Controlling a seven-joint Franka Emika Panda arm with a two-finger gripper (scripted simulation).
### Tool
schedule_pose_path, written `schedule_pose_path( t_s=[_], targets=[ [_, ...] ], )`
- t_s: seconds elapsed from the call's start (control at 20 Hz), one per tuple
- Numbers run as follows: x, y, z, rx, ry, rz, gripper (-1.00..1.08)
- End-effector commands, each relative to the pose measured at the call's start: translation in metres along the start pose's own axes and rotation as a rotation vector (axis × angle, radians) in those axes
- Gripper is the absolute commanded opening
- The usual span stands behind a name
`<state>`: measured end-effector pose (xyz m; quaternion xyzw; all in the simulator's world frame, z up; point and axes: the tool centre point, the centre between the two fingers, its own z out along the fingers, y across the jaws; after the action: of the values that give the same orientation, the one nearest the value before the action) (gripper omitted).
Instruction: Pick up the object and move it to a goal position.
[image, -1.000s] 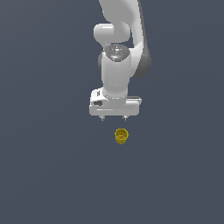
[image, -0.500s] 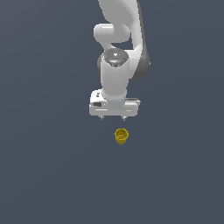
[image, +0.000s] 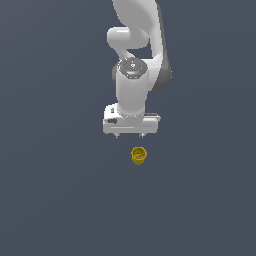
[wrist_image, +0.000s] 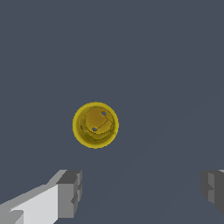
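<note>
The fingers are spread wide apart and hold nothing. In the wrist view the yellow cup stands upright on the counter, off toward 11 o'clock, not between them

I think the fingers must slide over it first, then go down

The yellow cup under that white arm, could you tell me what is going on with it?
The arm is set to pick it up. The small yellow cup stands upright on the dark floor, untouched. The tool hangs above it with its jaws apart. In the wrist view the cup lies ahead of the two fingers, not between them, so nothing is gripped yet.
</note>
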<state>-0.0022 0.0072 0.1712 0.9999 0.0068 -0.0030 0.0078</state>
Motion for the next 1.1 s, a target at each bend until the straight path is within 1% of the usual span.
schedule_pose_path(
  t_s=[0.0,0.25,0.7,1.05],
  targets=[
    [0.002,-0.003,0.005,0.0,-0.001,-0.03,1.0],
    [0.008,-0.011,0.019,-0.001,0.001,-0.126,1.0],
    [0.021,-0.032,0.055,0.006,0.005,-0.355,1.0],
    [0.025,-0.042,0.071,0.012,0.009,-0.456,1.0]
  ],
)
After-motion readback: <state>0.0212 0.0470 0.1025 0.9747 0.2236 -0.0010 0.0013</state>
